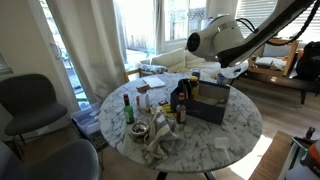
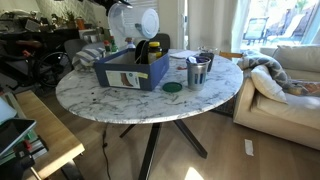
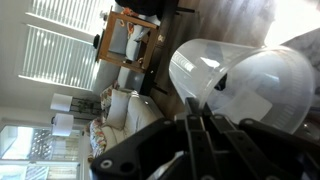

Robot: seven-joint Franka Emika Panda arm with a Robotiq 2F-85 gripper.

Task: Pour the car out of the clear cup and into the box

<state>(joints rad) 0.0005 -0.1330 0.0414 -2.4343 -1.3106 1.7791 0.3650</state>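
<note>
In the wrist view my gripper [image 3: 199, 125] has its fingers shut on the wall of the clear cup [image 3: 245, 80], which fills the right of the frame and lies tilted on its side. I cannot make out the car inside it. In the first exterior view the arm's white wrist [image 1: 215, 42] [image 2: 135, 20] hangs over the dark navy box [image 1: 210, 104] [image 2: 128, 72] on the round marble table [image 1: 235, 135] [image 2: 150, 105]. The cup is visible above the box in the second exterior view.
Dark glass bottles [image 1: 128, 108] [image 1: 181, 100] and crumpled cloth [image 1: 160, 145] stand beside the box. Metal cups [image 2: 198, 70] and a green lid [image 2: 172, 87] sit near the box. A grey chair [image 1: 30, 100] and a sofa [image 2: 285, 85] flank the table.
</note>
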